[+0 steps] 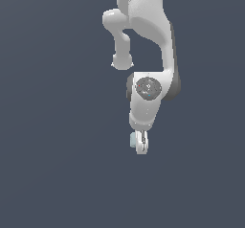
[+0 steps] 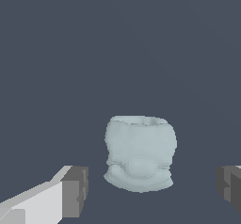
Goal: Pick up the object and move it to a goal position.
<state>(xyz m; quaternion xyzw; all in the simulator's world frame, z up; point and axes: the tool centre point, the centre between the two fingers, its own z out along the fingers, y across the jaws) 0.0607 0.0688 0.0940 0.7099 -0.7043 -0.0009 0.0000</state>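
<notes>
The object point(image 2: 140, 153) is a pale blue-grey lumpy block resting on the dark grey floor. In the wrist view it sits between my two fingers, with a gap on each side. One fingertip point(image 2: 74, 191) and the other fingertip point(image 2: 229, 186) stand wide apart and touch nothing. In the exterior view the gripper point(image 1: 140, 143) hangs low under the white arm, and the object point(image 1: 132, 139) peeks out on the exterior view's left of the fingers. The gripper is open.
The white arm point(image 1: 146, 45) rises above the gripper in the exterior view. The plain dark grey floor point(image 1: 52, 165) surrounds everything.
</notes>
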